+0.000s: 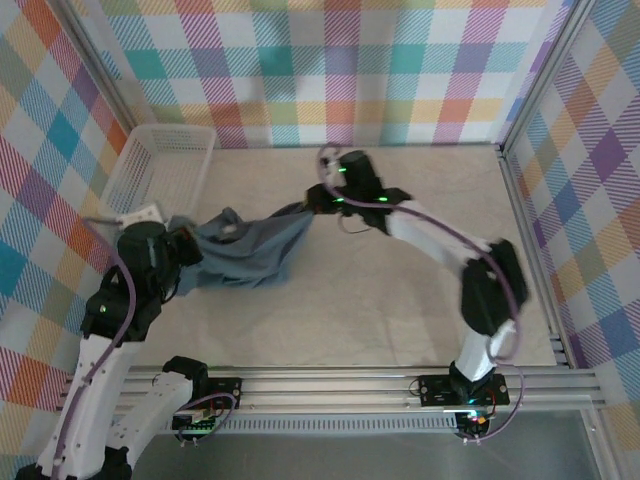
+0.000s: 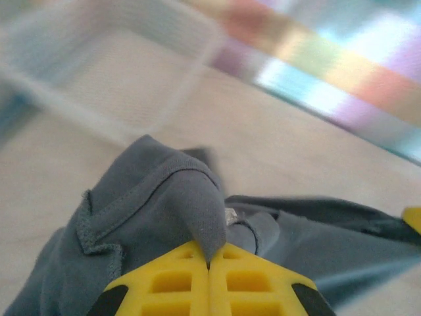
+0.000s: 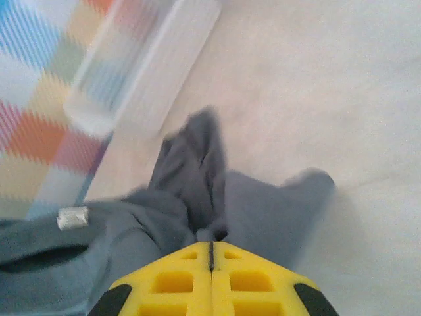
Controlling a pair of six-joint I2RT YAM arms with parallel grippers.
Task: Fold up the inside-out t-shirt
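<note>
Shirts: one blue-grey t-shirt point(image 1: 245, 250), bunched and strung from 9 o'clock toward the centre of the surface point(image 1: 400, 300). Left jaws are pressed together on a seamed fold at its 9 o'clock end, and right jaws pinch the opposite end. Its one small white tag point(image 3: 72, 217) is too blurred to read. One white basket point(image 1: 170, 128) sits at 10 o'clock.

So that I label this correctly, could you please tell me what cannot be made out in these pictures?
Top external: where the left gripper pinches the t-shirt, hidden under its own wrist.
Left wrist: the basket's mesh, blurred.
Right wrist: the white tag's print, too small and blurred; the t-shirt's near part, cut off by the bottom edge.
</note>
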